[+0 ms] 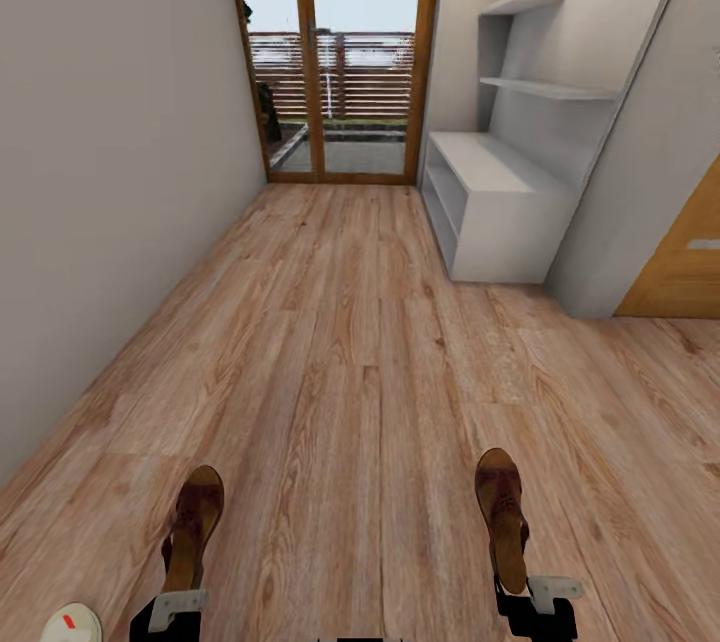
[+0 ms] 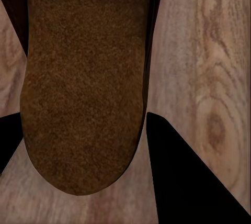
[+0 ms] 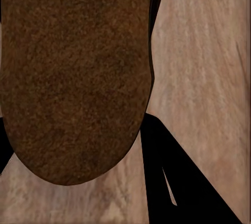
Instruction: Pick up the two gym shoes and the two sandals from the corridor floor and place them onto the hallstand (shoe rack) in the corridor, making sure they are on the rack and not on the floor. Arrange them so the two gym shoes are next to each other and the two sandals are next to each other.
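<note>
at the near edge of the head view, the left gripper (image 1: 178, 605) and the right gripper (image 1: 528, 594) each carry a sandal by its heel end, toes pointing forward down the corridor. the left sandal (image 1: 193, 525) and the right sandal (image 1: 502, 512) are held above the corridor floor (image 1: 350, 372), well apart from each other, one at each side. in the left wrist view the brown sole of the left sandal (image 2: 83, 82) runs between dark finger shapes with planks behind it, and the right wrist view shows the same for the right sandal (image 3: 76, 77); both grippers look clamped on their sandals. the step in hand seems to be the carry: both sandals are lifted and the robot faces the hallstand (image 1: 500, 212), which stands ahead against the right wall, well apart from the grippers, its top and open shelves bare from here. one gym shoe (image 1: 70, 624), a white toe with a red patch, lies on the floor just beside the left arm. the next move calls for closing on the rack and setting the sandals down side by side on one surface, leaving room for the gym shoes.
</note>
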